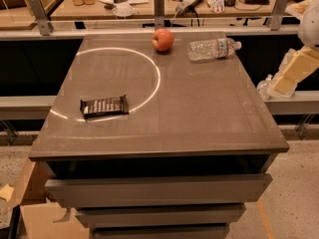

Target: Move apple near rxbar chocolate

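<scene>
The red-orange apple (163,39) sits at the far edge of the grey table, about mid-width. The rxbar chocolate (104,106), a dark flat bar with pale lettering, lies at the table's near left, on a bright curved line of light. My gripper (290,73), pale yellow, hangs off the table's right side, past its edge and level with the far part of the top. It holds nothing that I can see. It is far from both the apple and the bar.
A clear plastic water bottle (213,48) lies on its side just right of the apple. The table (199,113) has drawers below. A cluttered bench (149,4) runs behind it. Cardboard boxes (35,208) stand on the floor at the lower left.
</scene>
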Motion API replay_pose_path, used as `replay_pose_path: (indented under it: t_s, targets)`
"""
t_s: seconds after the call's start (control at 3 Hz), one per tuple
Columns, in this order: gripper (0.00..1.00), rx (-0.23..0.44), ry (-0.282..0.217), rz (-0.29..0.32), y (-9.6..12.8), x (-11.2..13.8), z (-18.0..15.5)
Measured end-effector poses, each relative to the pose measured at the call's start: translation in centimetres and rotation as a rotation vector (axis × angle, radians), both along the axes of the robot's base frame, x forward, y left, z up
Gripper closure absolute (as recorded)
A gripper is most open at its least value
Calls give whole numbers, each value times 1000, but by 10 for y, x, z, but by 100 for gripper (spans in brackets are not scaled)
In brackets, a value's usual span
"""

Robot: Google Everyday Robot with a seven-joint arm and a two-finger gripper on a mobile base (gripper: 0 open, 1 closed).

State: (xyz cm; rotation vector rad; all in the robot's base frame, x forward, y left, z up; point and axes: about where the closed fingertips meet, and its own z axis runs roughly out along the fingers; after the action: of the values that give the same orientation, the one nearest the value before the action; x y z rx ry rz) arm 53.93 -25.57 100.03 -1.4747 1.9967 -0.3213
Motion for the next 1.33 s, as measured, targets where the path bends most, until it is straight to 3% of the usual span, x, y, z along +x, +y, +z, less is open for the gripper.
replay_pose_path:
  t_s: [0.33,0.67,1.33]
  targets:
    - [0,40,-137,76,3,46,9]
    - [0,40,-137,76,3,46,9]
    - [0,101,-180,154,18,99,1]
